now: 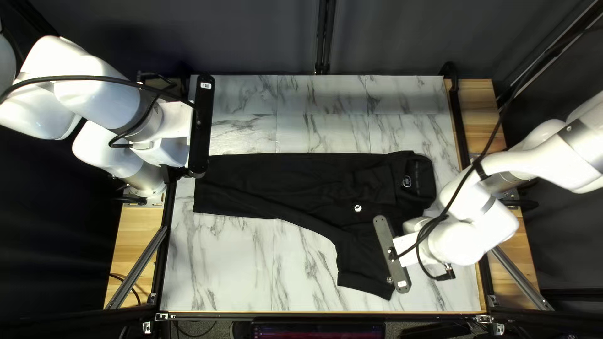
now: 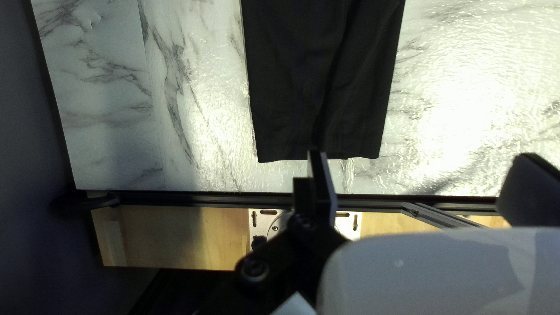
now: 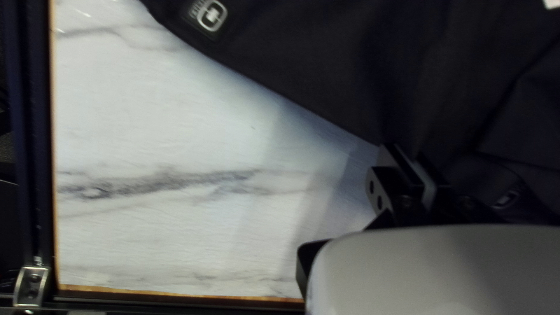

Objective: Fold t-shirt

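Observation:
The black t-shirt (image 1: 301, 183) lies in a long band across the table, with one part (image 1: 365, 259) reaching toward the near edge at the right. My right gripper (image 3: 396, 159) is shut on the shirt's (image 3: 393, 65) edge near that part; the dark cloth bunches around its fingertips. In the top left view the right gripper (image 1: 388, 247) sits over the shirt's right end. My left gripper (image 2: 420, 175) hangs open above the table's left edge, just short of the shirt's hem (image 2: 315, 148), with nothing between its fingers (image 2: 319, 175). The left gripper (image 1: 194, 169) is at the shirt's left end.
The marble tabletop (image 1: 245, 263) shows bare in front of and behind the shirt. Black rails (image 2: 197, 199) and wooden side boards (image 1: 134, 235) frame the table. A small logo patch (image 3: 210, 15) marks the shirt near the right gripper.

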Available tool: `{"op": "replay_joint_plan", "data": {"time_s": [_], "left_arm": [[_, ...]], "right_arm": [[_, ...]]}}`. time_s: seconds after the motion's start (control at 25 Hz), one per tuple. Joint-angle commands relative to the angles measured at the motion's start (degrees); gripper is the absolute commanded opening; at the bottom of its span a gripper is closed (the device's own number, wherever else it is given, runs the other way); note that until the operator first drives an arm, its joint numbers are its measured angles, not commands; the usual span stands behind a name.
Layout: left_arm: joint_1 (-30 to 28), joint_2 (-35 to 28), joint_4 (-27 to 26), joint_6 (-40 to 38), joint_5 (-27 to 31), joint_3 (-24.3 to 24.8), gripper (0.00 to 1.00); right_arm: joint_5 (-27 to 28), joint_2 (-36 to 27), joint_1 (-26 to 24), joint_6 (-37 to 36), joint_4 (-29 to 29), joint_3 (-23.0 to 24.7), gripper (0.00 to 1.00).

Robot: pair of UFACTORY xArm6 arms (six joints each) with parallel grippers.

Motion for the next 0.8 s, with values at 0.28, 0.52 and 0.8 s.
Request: {"op": "replay_joint_plan", "data": {"time_s": [0.28, 0.52, 0.8], "left_arm": [[0.0, 0.0, 0.0, 0.0, 0.0, 0.0, 1.00], [0.0, 0.0, 0.0, 0.0, 0.0, 0.0, 1.00], [0.0, 0.0, 0.0, 0.0, 0.0, 0.0, 1.00]], "right_arm": [[-9.5, -9.1, -9.4, -6.1, 0.5, 13.2, 1.00], [-3.3, -2.3, -3.2, 1.4, -0.9, 4.7, 1.00], [4.7, 10.4, 0.3, 2.8, -2.9, -12.0, 1.00]]}}
